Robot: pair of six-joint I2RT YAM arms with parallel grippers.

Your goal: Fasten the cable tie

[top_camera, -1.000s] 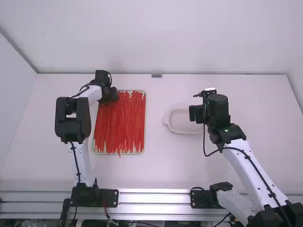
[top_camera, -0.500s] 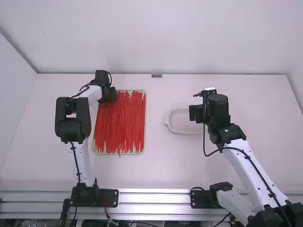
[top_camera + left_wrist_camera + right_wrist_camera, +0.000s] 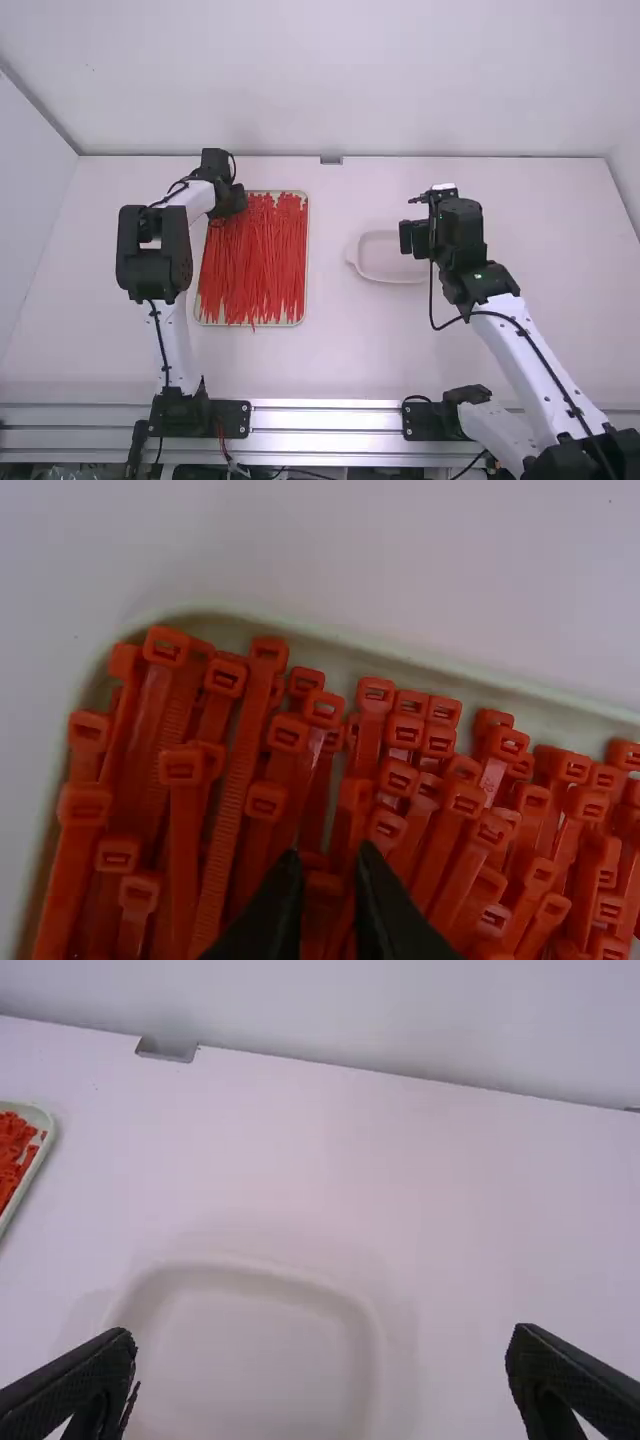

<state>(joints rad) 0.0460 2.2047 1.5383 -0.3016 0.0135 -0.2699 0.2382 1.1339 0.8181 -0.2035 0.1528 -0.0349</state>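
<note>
High view: my left gripper point(image 3: 228, 200) sits at the upper-left corner of the tray point(image 3: 305, 262), just inside the rim, still closing over cable ties point(image 3: 324, 898) in the red pile. My right gripper point(image 3: 413, 240) hangs spread wide over the right edge of the white dish point(image 3: 372, 258), right of centre. Bare table point(image 3: 328, 300) lies between tray and dish.

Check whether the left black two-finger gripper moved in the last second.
No. Left gripper still sits at the far-left corner of the pale tray of red cable ties.
</note>
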